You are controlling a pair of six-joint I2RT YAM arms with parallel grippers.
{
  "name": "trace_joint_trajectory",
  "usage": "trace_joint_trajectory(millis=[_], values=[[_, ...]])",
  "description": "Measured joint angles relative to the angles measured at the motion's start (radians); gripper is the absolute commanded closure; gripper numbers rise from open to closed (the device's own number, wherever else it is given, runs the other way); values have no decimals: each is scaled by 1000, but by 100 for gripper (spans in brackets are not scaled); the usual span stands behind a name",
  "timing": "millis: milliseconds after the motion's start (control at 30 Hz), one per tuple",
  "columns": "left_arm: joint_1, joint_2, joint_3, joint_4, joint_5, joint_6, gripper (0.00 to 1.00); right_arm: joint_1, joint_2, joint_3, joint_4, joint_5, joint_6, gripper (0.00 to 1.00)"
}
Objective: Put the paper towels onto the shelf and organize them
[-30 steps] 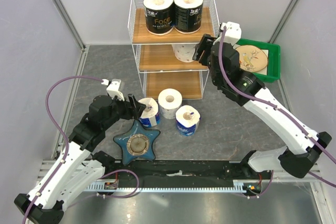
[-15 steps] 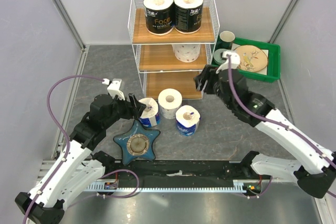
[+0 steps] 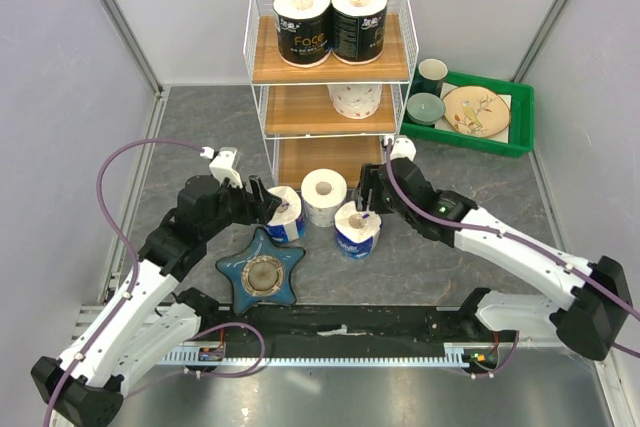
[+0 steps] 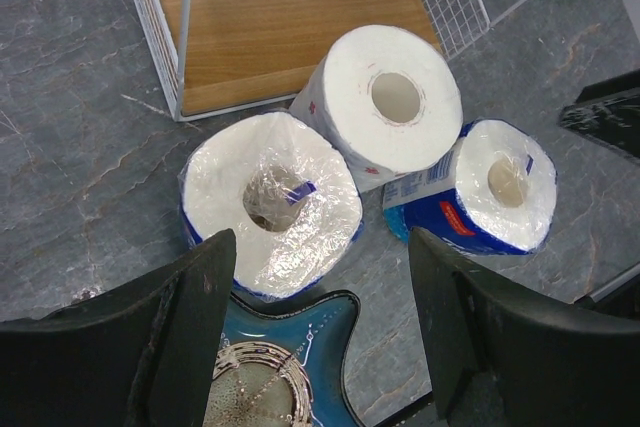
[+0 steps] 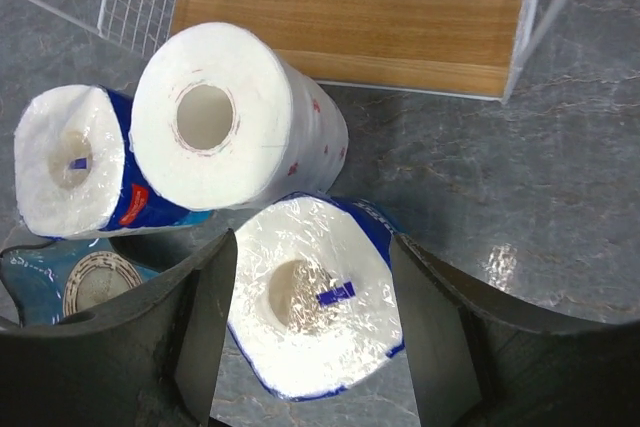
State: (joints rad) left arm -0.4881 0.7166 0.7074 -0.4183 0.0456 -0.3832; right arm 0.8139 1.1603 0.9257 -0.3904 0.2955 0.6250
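The shelf holds two black-wrapped paper towels on its top tier and one white roll on the middle tier. Three rolls stand on the floor in front of it: a blue-white one, a white one and another blue-white one. My left gripper is open, just above and short of the left blue-white roll. My right gripper is open with its fingers above the right blue-white roll, not closed on it.
A blue star-shaped dish lies on the floor just in front of the left roll, under my left gripper. A green tray with cups and a plate sits right of the shelf. Grey walls enclose the sides and back.
My right arm has swung down and forward from the shelf's middle tier to the right blue-white roll on the floor. My left gripper has barely moved.
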Motion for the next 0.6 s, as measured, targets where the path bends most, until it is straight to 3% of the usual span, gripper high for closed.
trace_joint_trajectory(millis=[333, 600], values=[[0, -11, 0, 0, -3, 0, 23, 13, 230, 66, 83, -22, -31, 28], [1, -19, 0, -1, -3, 0, 23, 22, 284, 126, 111, -26, -44, 27]])
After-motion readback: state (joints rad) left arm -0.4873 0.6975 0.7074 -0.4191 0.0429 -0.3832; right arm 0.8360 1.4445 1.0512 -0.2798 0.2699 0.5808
